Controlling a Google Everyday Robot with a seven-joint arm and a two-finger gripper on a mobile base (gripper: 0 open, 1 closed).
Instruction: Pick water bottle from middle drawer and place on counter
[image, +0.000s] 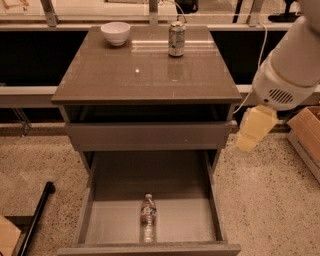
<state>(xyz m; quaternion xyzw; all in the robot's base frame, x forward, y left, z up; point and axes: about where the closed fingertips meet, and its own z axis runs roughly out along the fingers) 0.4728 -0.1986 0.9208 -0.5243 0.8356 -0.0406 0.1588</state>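
Note:
The water bottle (148, 218), clear with a white cap and a dark label band, lies on its side on the floor of the open middle drawer (95, 200), cap pointing toward the back. The counter (140, 75) is the glossy grey-brown cabinet top above it. My gripper (252, 129) hangs from the white arm at the right, beside the cabinet's right edge at about the height of the upper drawer front. It is well above and to the right of the bottle and holds nothing that I can see.
A white bowl (115, 33) and a silvery drink can (176, 38) stand at the back of the counter. The upper drawer (150, 135) is slightly open. A cardboard box (307, 135) sits on the floor at right, and a black rod (35, 220) lies at left.

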